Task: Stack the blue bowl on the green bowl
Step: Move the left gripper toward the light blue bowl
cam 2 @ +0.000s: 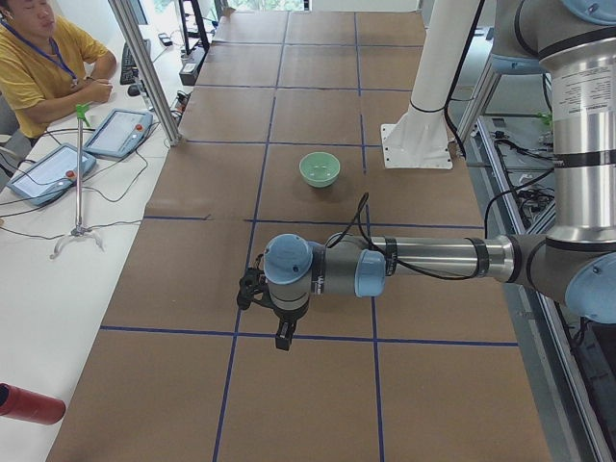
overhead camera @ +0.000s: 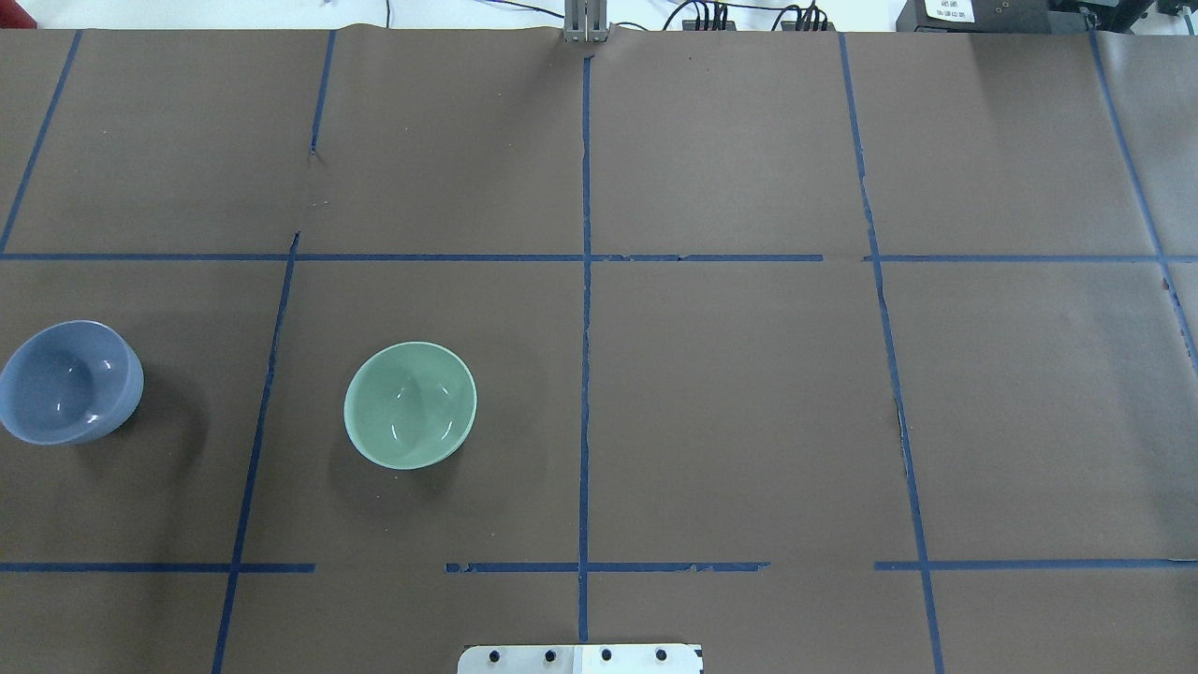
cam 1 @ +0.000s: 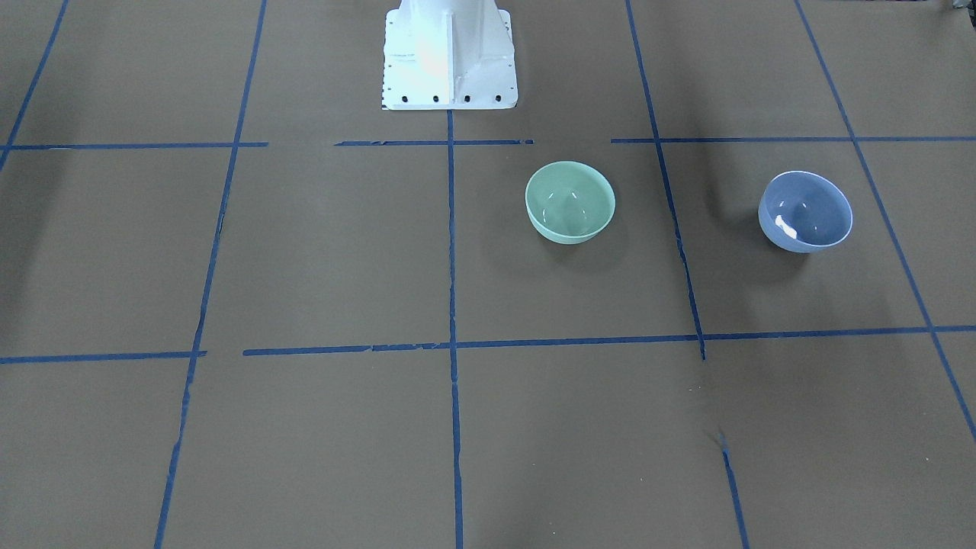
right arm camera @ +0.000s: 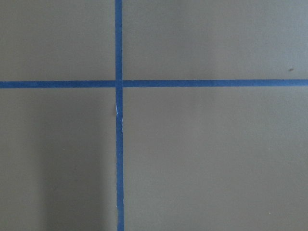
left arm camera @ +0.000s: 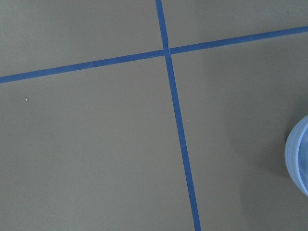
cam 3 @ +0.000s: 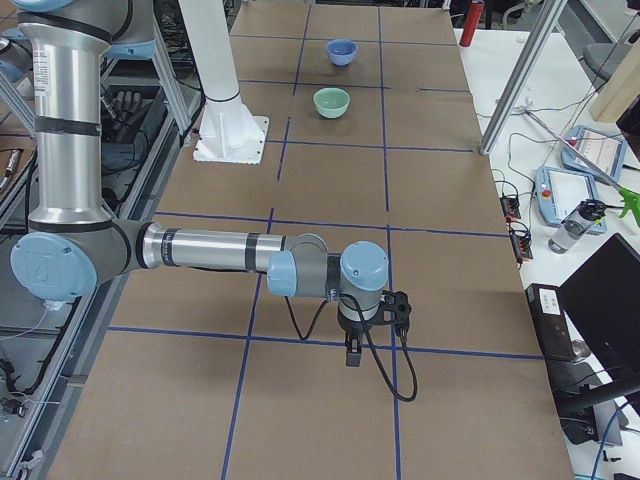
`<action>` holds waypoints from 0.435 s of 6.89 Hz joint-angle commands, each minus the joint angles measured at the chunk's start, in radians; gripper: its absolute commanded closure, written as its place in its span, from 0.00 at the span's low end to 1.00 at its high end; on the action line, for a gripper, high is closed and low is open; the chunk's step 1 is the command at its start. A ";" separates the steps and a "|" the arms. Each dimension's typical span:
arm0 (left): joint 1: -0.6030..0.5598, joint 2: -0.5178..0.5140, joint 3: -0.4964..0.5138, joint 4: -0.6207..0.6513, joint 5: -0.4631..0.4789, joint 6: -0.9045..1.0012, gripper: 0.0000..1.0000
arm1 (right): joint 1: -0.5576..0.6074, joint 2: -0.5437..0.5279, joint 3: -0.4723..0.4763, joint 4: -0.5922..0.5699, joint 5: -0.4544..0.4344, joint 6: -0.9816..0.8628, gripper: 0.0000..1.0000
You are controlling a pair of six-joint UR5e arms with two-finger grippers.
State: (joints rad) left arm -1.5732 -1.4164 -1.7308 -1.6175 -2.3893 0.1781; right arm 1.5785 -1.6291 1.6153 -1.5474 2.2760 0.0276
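Observation:
The blue bowl (cam 1: 805, 211) stands upright on the brown table, far out on my left side (overhead camera: 70, 381). The green bowl (cam 1: 569, 201) stands upright about one grid square nearer the centre line (overhead camera: 410, 404). The bowls are apart and both are empty. My left gripper (cam 2: 284, 335) hangs above the table, and its wrist view catches only the blue bowl's edge (left arm camera: 299, 162). My right gripper (cam 3: 352, 355) hangs over bare table far from both bowls. Both grippers show only in the side views, so I cannot tell whether they are open or shut.
Blue tape lines (overhead camera: 585, 374) divide the brown table into squares. A white post stands at the table's edge. An operator (cam 2: 38, 63) sits at a side desk with tablets, beyond the table.

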 commanded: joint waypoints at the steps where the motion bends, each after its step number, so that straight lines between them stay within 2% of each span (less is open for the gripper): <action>1: 0.140 -0.006 -0.006 -0.088 0.002 -0.231 0.00 | 0.000 0.000 0.000 0.001 -0.001 0.000 0.00; 3: 0.279 0.031 0.043 -0.467 0.033 -0.566 0.00 | 0.000 0.000 0.000 0.001 -0.001 0.000 0.00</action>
State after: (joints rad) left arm -1.3738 -1.4037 -1.7170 -1.8766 -2.3759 -0.1914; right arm 1.5785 -1.6291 1.6153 -1.5464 2.2757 0.0276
